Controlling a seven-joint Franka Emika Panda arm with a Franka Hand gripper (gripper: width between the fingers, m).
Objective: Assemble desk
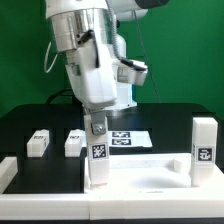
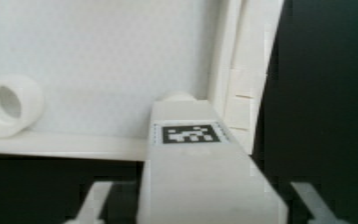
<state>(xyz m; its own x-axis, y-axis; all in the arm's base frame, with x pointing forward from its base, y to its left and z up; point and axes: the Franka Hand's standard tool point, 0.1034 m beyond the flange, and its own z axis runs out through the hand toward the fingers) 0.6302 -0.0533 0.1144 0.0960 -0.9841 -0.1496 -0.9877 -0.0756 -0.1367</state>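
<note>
The desk's white rimmed tabletop [image 1: 150, 176] lies flat at the front of the black table. One white leg [image 1: 98, 160] stands upright at the tabletop's corner on the exterior view's left, with a square tag on its side. My gripper [image 1: 97, 120] comes down from above and is shut on this leg's upper part. In the wrist view the leg [image 2: 194, 135] runs between my fingers [image 2: 105, 200], over the tabletop [image 2: 105, 70] with a round hole [image 2: 5, 105]. A second leg [image 1: 204, 146] stands upright at the corner on the exterior view's right.
Two more white legs [image 1: 38, 142] [image 1: 73, 143] lie on the black table behind the tabletop, at the exterior view's left. The marker board [image 1: 128, 139] lies flat behind the held leg. A green backdrop closes the back.
</note>
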